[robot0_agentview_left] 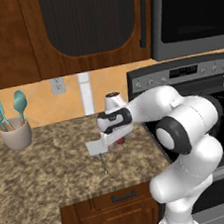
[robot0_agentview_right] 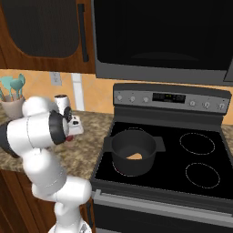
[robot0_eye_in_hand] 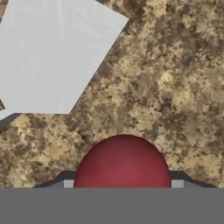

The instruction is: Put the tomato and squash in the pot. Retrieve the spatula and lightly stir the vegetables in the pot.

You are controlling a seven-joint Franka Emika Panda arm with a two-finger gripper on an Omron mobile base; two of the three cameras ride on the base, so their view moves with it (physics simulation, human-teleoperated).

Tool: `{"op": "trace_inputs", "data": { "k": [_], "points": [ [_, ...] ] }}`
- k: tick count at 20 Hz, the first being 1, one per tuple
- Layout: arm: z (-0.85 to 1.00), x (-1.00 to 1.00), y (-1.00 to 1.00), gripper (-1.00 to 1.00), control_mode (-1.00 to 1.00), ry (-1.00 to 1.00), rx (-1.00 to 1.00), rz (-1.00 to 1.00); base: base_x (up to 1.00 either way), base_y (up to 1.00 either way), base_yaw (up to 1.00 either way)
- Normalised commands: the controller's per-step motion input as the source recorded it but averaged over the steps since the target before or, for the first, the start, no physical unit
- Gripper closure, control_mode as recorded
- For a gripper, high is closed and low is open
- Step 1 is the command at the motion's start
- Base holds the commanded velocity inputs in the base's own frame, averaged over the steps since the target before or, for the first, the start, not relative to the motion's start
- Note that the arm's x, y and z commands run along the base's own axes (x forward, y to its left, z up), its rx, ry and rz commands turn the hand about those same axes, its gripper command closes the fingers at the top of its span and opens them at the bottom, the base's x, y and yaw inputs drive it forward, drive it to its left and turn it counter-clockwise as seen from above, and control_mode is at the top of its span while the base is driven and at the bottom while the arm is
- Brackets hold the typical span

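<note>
The tomato (robot0_eye_in_hand: 122,162), a small red ball, lies on the speckled counter between my gripper's (robot0_eye_in_hand: 122,184) two fingertips, which press on its sides, so the gripper is shut on it. From the left base view, the hand (robot0_agentview_left: 115,128) points down over the tomato (robot0_agentview_left: 120,142), beside the spatula's pale grey blade (robot0_agentview_left: 96,147). That blade (robot0_eye_in_hand: 52,57) lies flat just beyond the tomato. The dark pot (robot0_agentview_right: 119,142) stands on the stove's front left burner with the tan squash (robot0_agentview_right: 134,156) inside.
A beige cup of teal utensils (robot0_agentview_left: 16,134) stands at the back left of the counter. The white cylinder by the hand is part of my wrist. The stove (robot0_agentview_right: 200,154) adjoins the counter on the right; the counter's front edge (robot0_agentview_left: 109,190) is close.
</note>
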Motion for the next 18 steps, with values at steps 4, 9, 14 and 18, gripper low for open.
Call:
{"op": "trace_inputs", "data": {
  "k": [4,9,14,18],
  "points": [
    [0.83,-0.54,-0.17,1.00,-1.00,-0.15,0.00,0.00,0.00,0.00,0.00],
    [0.82,-0.59,-0.26,1.00,-1.00,-0.13,0.00,0.00,0.00,0.00,0.00],
    [0.86,-0.62,-0.26,1.00,-1.00,-0.17,0.00,-0.01,0.00,0.00,0.00],
    [0.55,-0.34,-0.35,1.00,-1.00,-0.09,0.00,-0.04,0.00,0.00,0.00]
  ]
}}
